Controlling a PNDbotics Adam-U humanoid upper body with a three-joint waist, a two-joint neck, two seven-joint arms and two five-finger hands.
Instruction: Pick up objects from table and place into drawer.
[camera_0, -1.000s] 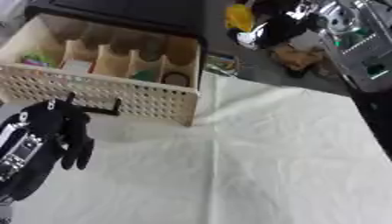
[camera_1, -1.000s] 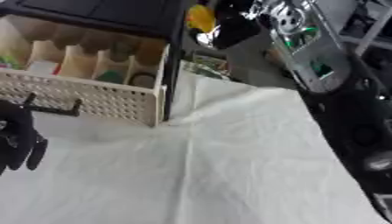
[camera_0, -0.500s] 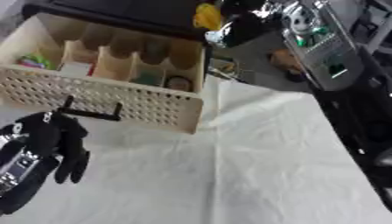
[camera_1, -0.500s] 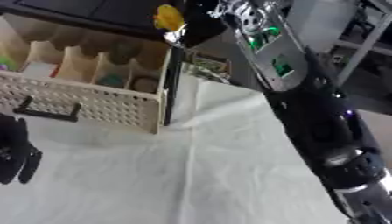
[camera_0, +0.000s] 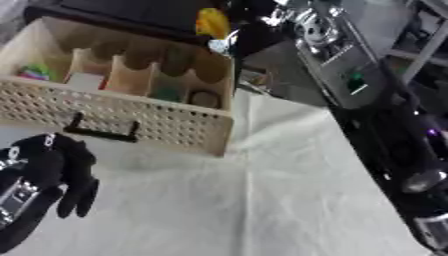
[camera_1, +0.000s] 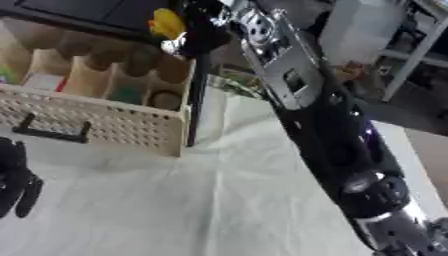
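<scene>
Carrying a yellow object (camera_0: 213, 22) above the drawer's (camera_0: 131, 120) far edge, the right hand (camera_0: 234, 40) grasps it; lower it squarely over one compartment before releasing. Left hand (camera_0: 39, 175) idles, fingers relaxed

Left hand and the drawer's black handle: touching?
Apart. In the left eye view the left hand hangs low at the left with relaxed fingers, and pale cloth shows between it and the black handle on the drawer front.
</scene>
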